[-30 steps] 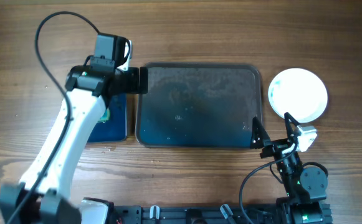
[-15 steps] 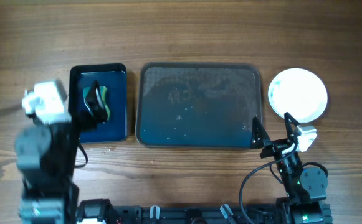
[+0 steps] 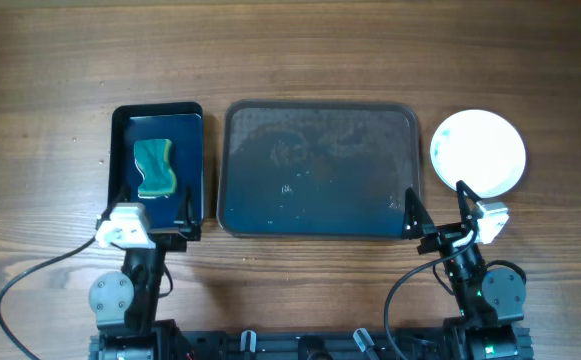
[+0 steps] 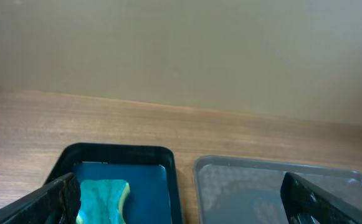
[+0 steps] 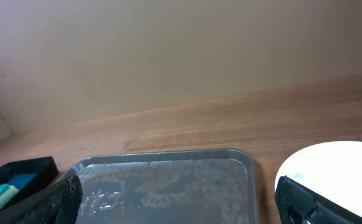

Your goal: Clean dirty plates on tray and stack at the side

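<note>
The tray (image 3: 317, 170) lies mid-table, dark grey-blue, with wet streaks and no plates on it. To its right, on the wood, sits a round white plate (image 3: 478, 151). From above I cannot tell whether more plates lie under it. In the right wrist view the plate (image 5: 336, 165) carries a tiny blue speck, beside the tray (image 5: 168, 168). My right gripper (image 3: 437, 208) stands open near the tray's front right corner, holding nothing. My left gripper (image 3: 145, 213) is open and empty at the front end of the sponge tray.
A smaller dark-blue tray (image 3: 158, 165) left of the big one holds a green sponge (image 3: 155, 169). The left wrist view shows the sponge (image 4: 103, 200) just past my left finger. Both arm bases sit at the table's near edge.
My left arm has pulled back from the far end of the small tray to its front end, uncovering the sponge lying there. The right arm has not moved.
</note>
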Action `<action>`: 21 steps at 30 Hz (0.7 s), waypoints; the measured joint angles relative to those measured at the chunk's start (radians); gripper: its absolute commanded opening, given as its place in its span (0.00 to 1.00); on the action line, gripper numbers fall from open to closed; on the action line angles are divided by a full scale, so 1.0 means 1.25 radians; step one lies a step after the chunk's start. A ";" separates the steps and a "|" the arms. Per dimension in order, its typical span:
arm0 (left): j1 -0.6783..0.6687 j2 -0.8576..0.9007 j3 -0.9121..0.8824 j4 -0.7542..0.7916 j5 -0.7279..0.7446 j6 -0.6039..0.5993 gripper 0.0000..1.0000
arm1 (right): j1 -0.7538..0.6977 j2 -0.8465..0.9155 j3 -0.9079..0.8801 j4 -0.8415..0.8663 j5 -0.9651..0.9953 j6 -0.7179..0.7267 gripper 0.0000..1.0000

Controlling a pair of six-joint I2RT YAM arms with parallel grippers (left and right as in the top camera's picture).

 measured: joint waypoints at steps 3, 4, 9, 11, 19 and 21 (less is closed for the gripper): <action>0.000 -0.018 -0.017 0.003 0.002 0.004 1.00 | 0.000 0.000 0.000 0.000 0.000 0.000 1.00; 0.000 -0.022 -0.022 0.004 0.003 0.006 1.00 | 0.000 0.000 0.000 0.000 0.000 0.000 0.99; 0.000 -0.039 -0.052 0.005 0.002 0.027 1.00 | 0.000 0.000 0.000 0.000 0.000 0.000 1.00; -0.001 -0.039 -0.058 0.004 -0.002 0.028 1.00 | 0.000 0.000 0.000 0.000 0.000 0.000 1.00; -0.041 -0.040 -0.060 -0.013 -0.032 0.031 1.00 | 0.000 0.000 0.000 0.000 0.000 0.000 1.00; -0.042 -0.040 -0.060 -0.013 -0.034 0.031 1.00 | 0.000 0.000 0.000 0.000 0.000 0.000 1.00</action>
